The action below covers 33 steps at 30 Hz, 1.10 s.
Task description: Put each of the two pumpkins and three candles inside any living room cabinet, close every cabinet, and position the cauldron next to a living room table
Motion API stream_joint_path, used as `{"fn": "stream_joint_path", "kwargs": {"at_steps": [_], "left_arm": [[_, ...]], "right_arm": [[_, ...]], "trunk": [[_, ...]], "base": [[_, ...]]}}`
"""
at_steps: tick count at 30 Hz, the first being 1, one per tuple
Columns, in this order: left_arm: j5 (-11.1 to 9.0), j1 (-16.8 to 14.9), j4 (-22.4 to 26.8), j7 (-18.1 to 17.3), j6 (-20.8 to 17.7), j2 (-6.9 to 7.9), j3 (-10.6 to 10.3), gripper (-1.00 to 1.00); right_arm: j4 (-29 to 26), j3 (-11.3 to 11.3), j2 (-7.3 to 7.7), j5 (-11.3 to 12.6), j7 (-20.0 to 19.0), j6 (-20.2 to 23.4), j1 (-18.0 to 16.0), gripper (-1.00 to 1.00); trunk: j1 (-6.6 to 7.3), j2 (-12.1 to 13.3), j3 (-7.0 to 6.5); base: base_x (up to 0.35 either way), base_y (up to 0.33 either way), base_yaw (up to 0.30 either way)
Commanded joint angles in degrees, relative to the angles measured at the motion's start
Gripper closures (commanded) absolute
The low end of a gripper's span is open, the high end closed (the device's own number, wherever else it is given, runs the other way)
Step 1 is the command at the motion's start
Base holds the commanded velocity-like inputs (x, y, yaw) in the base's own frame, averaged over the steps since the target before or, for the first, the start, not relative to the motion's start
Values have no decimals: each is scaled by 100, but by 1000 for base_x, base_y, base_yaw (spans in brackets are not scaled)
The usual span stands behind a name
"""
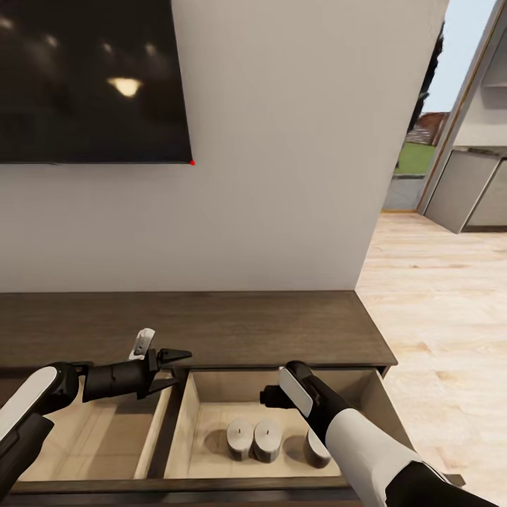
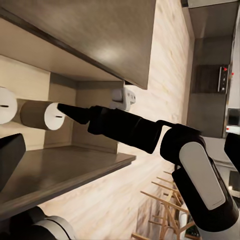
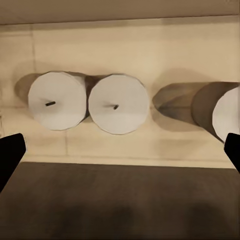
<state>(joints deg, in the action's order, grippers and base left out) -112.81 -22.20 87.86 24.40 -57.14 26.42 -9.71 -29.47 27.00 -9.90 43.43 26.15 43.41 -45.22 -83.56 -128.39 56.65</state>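
Observation:
The dark-brown cabinet stands against the wall with two drawers pulled out. Three grey-beige candles stand upright in the right drawer: two touching, a third partly behind my right arm. The right wrist view looks down on the pair and the third candle. My right gripper hovers open above them, holding nothing. My left gripper is open and empty over the divider between the drawers. The pumpkins, cauldron and table are out of view.
The left drawer is open with a pale inside. A dark TV screen hangs on the wall above the cabinet. To the right, light wood floor leads to a doorway with grey kitchen units.

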Motion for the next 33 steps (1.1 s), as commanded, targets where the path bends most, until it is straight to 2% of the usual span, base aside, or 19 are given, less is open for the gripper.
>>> {"fn": "stream_joint_path", "kwargs": {"at_steps": [1, 10, 17, 22, 33], "left_arm": [[-57, -4, 3, 56, 1, 4, -5, -100], [-57, -4, 2, 60, 1, 4, -5, -100], [-53, -4, -14, 64, 6, -5, -13, -100], [-50, -4, -29, 72, 9, -5, -14, -100], [-48, -4, -32, 73, 9, -5, -5, -100]], "right_arm": [[-6, 30, 5, 67, 48, 8, -5, -100], [-12, 25, 6, 73, 31, 2, -5, -100], [-14, -5, 2, 111, 4, 416, -5, -100], [-90, -10, 16, 474, -62, 448, -6, -100], [-256, 22, 49, 543, -95, 449, -6, -100]], "trunk": [[23, 39, -13], [221, 400, -175], [375, 681, -300], [485, 881, -390], [726, 1323, -588]], "base": [[0, 0, 0], [0, 0, 0], [0, 0, 0], [0, 0, 0], [0, 0, 0]]}}
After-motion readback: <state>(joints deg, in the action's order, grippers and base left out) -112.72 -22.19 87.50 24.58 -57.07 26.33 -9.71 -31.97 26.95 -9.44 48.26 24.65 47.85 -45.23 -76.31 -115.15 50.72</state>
